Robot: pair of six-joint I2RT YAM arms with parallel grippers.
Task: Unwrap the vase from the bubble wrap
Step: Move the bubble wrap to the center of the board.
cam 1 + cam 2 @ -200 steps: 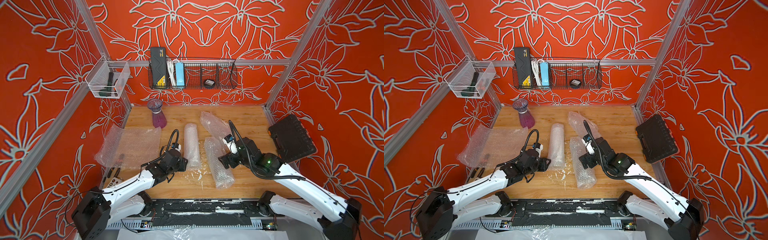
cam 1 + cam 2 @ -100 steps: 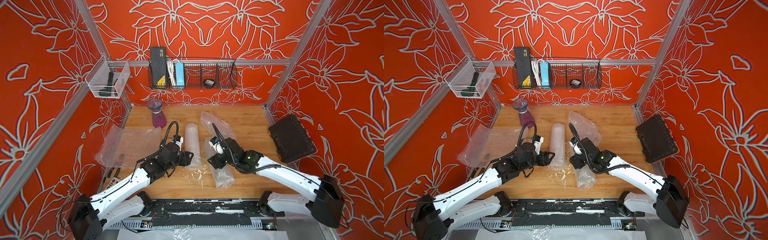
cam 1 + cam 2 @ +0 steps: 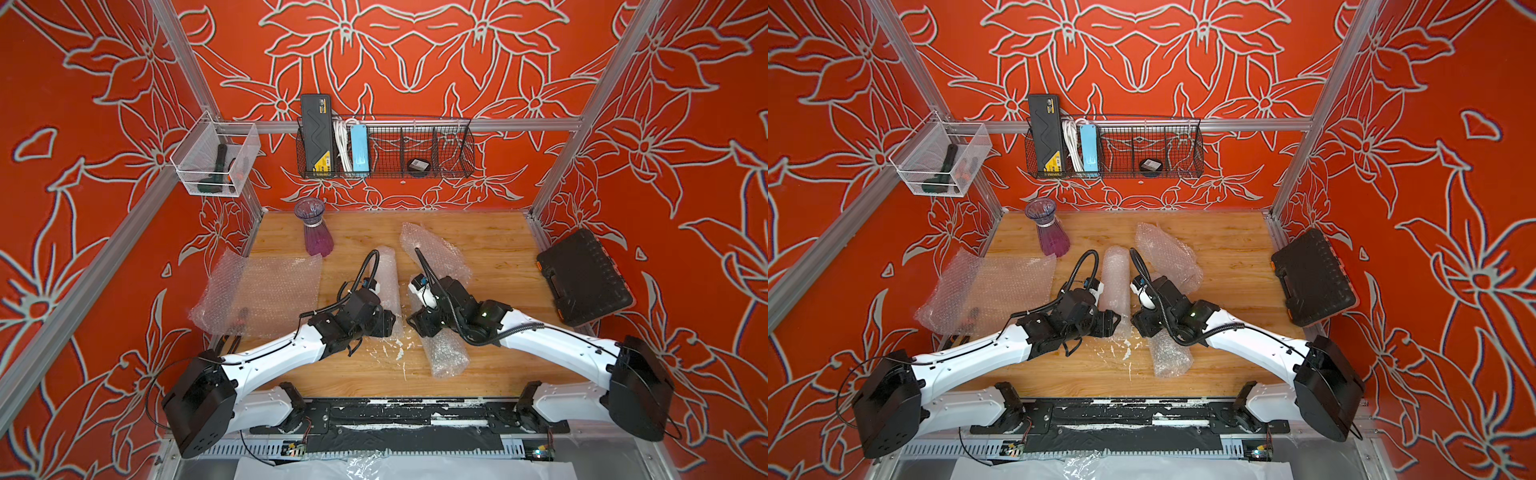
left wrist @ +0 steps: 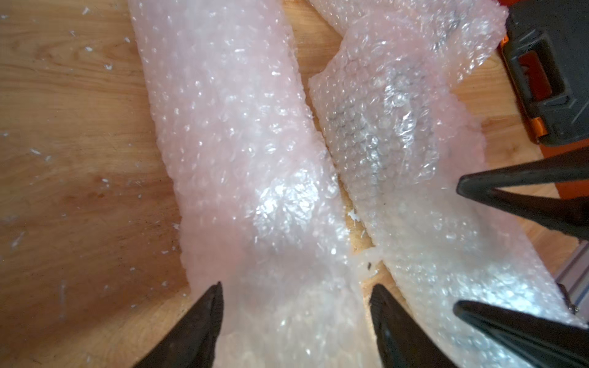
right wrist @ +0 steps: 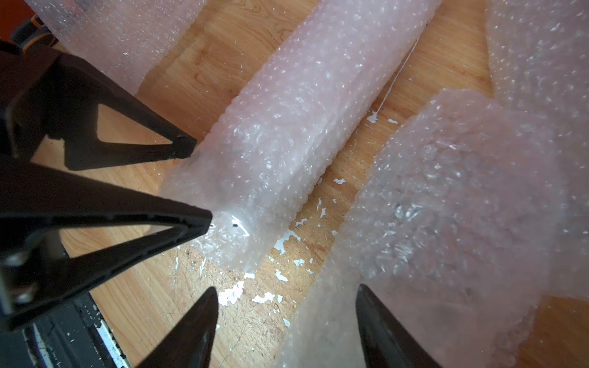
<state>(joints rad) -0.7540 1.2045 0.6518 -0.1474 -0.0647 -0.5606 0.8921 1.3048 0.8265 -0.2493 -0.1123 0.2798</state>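
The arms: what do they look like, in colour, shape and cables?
The left arm and right arm have white links and black joints. The left tool and right tool each have two black pointed fingers with triangular cut-outs. A black cable loops above each wrist. A green light shows on the right arm.

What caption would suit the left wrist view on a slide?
Left jaws stand open astride one end of a bubble wrap roll on the wooden table, a second wrapped bundle alongside.

On the wooden table [image 3: 490, 249], an upright purple vase [image 3: 318, 239] is seen at the far left corner, a flat bubble wrap sheet [image 3: 270, 295] along the left edge, and a rolled bundle [image 3: 388, 270], a second bundle [image 3: 444, 353] and a crumpled sheet [image 3: 432, 249] mid-table.
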